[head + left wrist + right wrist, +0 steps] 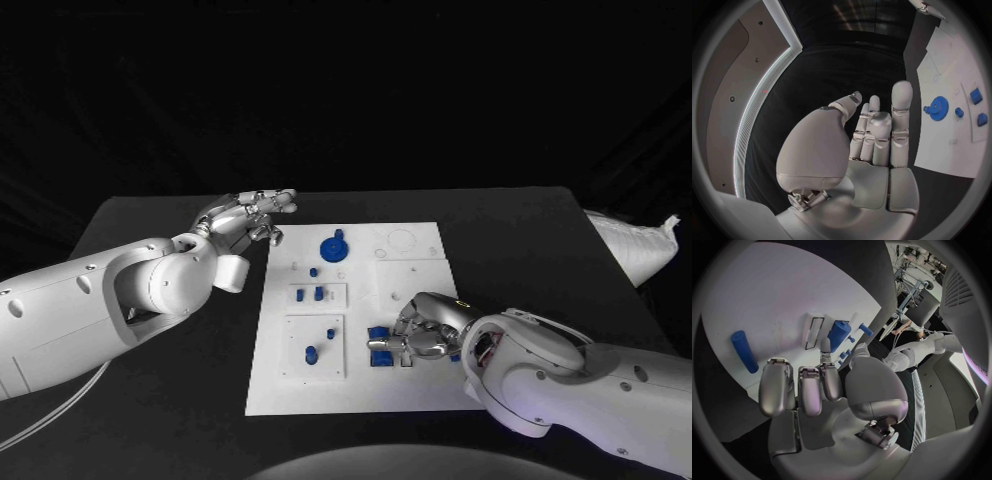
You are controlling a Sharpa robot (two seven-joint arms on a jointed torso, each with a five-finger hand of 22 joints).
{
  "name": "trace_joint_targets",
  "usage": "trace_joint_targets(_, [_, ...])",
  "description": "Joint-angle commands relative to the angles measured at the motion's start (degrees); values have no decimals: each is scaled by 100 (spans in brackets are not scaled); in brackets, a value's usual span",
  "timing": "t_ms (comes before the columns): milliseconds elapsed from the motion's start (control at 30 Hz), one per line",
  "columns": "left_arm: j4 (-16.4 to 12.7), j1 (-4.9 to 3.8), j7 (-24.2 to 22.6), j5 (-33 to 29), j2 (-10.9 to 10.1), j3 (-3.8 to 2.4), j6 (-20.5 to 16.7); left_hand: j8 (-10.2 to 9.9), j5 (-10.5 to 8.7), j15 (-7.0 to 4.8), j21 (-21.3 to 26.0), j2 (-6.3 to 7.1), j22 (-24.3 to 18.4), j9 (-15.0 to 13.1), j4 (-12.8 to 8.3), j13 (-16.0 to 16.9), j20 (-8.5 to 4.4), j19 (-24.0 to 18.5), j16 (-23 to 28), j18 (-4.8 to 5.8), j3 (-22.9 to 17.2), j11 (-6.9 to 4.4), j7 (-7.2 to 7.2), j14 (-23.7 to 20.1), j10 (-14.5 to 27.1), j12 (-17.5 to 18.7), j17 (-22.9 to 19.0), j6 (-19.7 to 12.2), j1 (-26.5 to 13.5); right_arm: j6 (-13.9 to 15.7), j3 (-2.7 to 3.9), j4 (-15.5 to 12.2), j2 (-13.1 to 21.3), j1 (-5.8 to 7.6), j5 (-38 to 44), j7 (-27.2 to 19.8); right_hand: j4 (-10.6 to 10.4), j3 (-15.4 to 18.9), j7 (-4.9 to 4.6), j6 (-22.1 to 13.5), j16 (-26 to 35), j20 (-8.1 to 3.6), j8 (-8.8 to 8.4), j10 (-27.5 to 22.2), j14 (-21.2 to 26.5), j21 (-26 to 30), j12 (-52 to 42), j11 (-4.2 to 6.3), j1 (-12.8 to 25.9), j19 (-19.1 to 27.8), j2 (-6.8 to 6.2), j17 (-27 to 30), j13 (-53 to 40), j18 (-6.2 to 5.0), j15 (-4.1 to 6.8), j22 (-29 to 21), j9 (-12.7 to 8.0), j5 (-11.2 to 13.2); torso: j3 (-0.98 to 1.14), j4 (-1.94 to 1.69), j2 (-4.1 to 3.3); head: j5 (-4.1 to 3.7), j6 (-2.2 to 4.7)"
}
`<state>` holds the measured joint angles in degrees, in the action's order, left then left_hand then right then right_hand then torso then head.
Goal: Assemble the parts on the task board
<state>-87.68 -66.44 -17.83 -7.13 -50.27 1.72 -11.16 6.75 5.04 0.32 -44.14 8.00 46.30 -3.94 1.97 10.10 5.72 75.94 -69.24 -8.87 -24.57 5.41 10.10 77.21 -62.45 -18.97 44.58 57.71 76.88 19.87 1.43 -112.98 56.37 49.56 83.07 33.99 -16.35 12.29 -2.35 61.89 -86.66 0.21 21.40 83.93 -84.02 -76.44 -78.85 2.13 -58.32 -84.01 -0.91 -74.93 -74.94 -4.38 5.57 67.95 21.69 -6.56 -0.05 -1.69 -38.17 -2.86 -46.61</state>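
The white task board (361, 390) lies in the middle of the black table. A blue gear (335, 247) (937, 106) stands near its far edge, and small blue parts (309, 294) sit in the board's left recesses. My left hand (248, 215) (873, 135) hovers over the table beside the board's far left corner, fingers partly bent, holding nothing. My right hand (428, 335) (817, 385) is over the board's near right area with bent fingers. A blue block (839, 334) lies just past its fingertips and a blue cylinder (744, 351) lies apart from them. Blue pieces (382, 346) show at the fingers.
More small blue parts (313, 352) lie in the near left panel of the board. Black table (159, 300) surrounds the board on all sides. A white cloth-like object (635, 245) sits at the table's right edge.
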Motion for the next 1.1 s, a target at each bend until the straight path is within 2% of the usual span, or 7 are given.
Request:
trace_joint_targets(33, [-13, -4, -21, 15, -4, -4, 92, 29, 5, 8, 35, -21, -5, 2, 0, 9, 21, -3, 7, -46, 27, 0, -1, -13, 28, -33, -4, -32, -22, 56, 0, -64, 33, -11, 181, -132, 225, -148, 8, -27, -4, 2, 38, 156, -469, 0, -35, -17, -587, 8, -10, -840, -687, -4, 15, 35, 40, -310, 5, 6, 1, 10, -5])
trace_joint_targets(167, [-8, -4, -22, 15, -3, -4, 95, 29, 5, 8, 35, -21, -5, 2, 0, 9, 21, -3, 7, -46, 27, 0, -1, -13, 28, -33, -4, -32, -22, 41, 1, -85, 56, -16, 250, -148, 574, -328, 17, -22, -18, -7, 74, 180, -476, -29, -63, -1, -1281, -9, 59, -873, -712, 6, 28, 86, 94, -224, 2, 9, 4, -4, 1])
trace_joint_targets(267, [-4, -4, -22, 15, 4, -4, 101, 29, 5, 8, 35, -21, -5, 2, 0, 9, 21, -3, 7, -46, 27, 0, -1, -13, 28, -33, -4, -32, -22, 68, 1, -80, 73, -18, 310, -127, 722, -435, 25, -21, -26, -13, 85, 192, -479, -42, -80, 6, -1545, -16, 138, -890, -728, 10, 35, 108, 114, -48, -1, 3, 13, -19, 1])
trace_joint_targets(500, [12, -3, -19, 15, 5, -3, 96, 31, 6, 8, 38, -24, -7, 2, 0, 10, 22, -4, 7, -47, 27, 0, -1, -15, 36, -38, -8, -35, -21, 264, 2, -170, 316, -16, 217, -189, 699, -420, -10, -86, -28, -6, 37, 220, -480, -43, -147, -22, -1503, -17, 138, -897, -783, 13, 16, 113, 108, -116, 5, 6, 10, -34, 33])
trace_joint_targets(700, [27, -3, -19, 15, 8, -3, 91, 31, 6, 8, 38, -24, -7, 2, 0, 10, 22, -4, 7, -47, 27, 0, -1, -15, 36, -38, -8, -35, -21, 313, 7, -341, 708, 68, -36, -361, 657, -409, -23, -102, -30, 6, 8, 219, -481, -42, -146, -36, -1453, -16, 144, -901, -787, 13, 2, 112, 102, -239, -2, 21, 11, -117, 74])
trace_joint_targets(933, [39, -3, -20, 15, 20, -2, 84, 35, 9, 8, 41, -30, -9, 2, -7, 12, 23, -5, 8, -48, 24, -1, -2, -17, 47, -48, -16, -38, -10, 133, 6, -430, 1223, 177, -397, -523, 671, -444, -58, -179, -19, 24, -94, 209, -477, -21, -138, -64, -1510, -3, 186, -884, -789, 7, -20, 86, 62, -377, 0, 40, 16, -197, 124])
trace_joint_targets(1100, [38, -3, -23, 15, 26, -1, 79, 35, 9, 8, 41, -30, -9, 2, -7, 12, 23, -5, 8, -48, 24, -1, -2, -17, 47, -48, -16, -38, -10, -145, -2, -418, 1489, 198, -239, -448, 681, -482, -129, -273, -9, 62, -317, 181, -473, -13, -78, -122, -1565, 6, 247, -871, -758, 7, -67, 80, -40, -536, 2, 36, 10, -263, 161])
